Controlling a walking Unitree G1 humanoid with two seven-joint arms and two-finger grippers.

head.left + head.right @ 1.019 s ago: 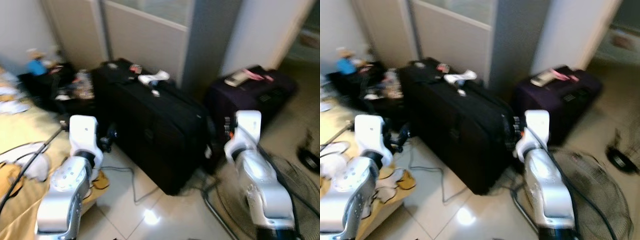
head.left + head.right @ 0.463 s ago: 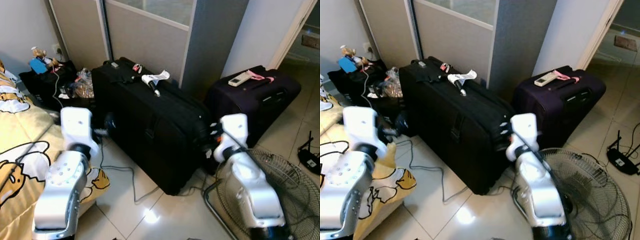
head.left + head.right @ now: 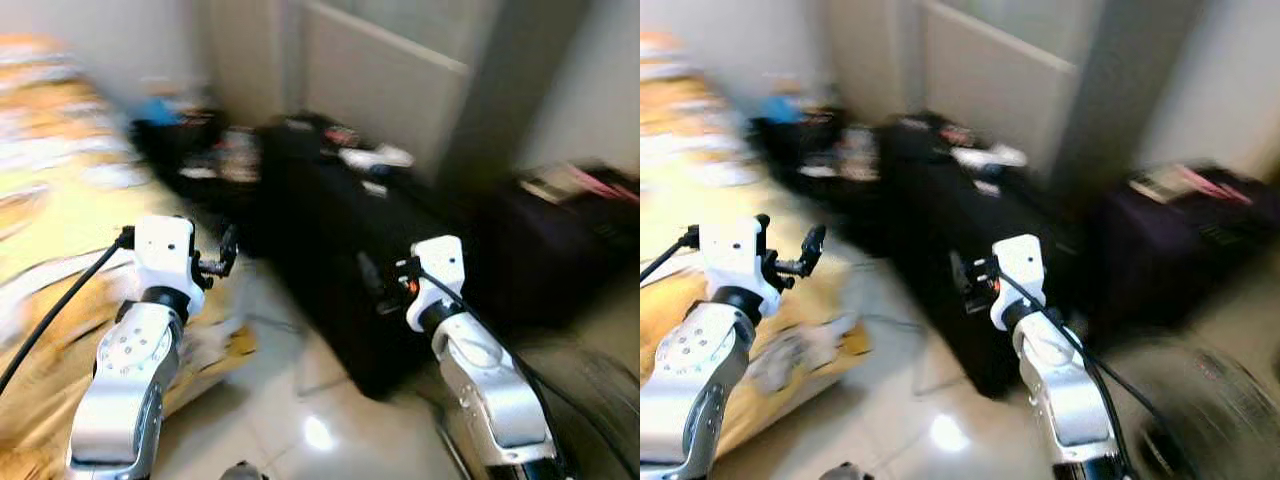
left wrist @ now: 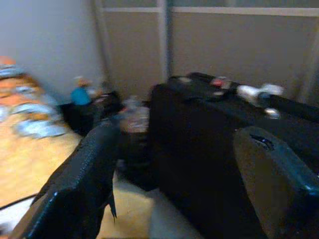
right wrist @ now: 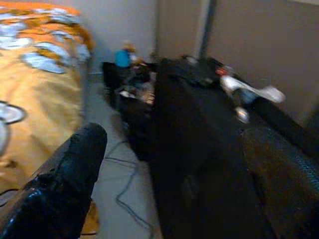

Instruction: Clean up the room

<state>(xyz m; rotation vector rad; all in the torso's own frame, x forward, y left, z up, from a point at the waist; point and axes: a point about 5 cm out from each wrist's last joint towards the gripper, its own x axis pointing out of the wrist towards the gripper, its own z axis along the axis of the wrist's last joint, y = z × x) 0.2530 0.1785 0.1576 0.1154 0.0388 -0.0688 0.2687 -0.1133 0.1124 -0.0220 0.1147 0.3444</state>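
The picture is blurred by motion. A large black suitcase (image 3: 340, 230) stands on the tiled floor ahead, with white items (image 3: 375, 157) lying on top. To its right sits a purple suitcase (image 3: 560, 250) carrying a remote (image 3: 545, 183). My left gripper (image 3: 790, 240) is raised by the edge of the yellow bed (image 3: 60, 230), open and empty; the left wrist view shows its fingers (image 4: 94, 164) spread wide before the black suitcase (image 4: 209, 149). My right gripper (image 3: 375, 290) hovers in front of the suitcase, also open and empty, fingers (image 5: 70, 174) apart.
A dark bag with clutter and a blue object (image 3: 160, 110) lies in the back corner beside the bed. A floor fan (image 3: 1210, 400) lies low on the right. Sliding panels (image 3: 390, 70) close off the back. A cable runs across the pale floor (image 3: 300, 420).
The camera has swung left and the picture has blurred; the bed now takes more of the left side. Both arms stay raised in front, little changed.
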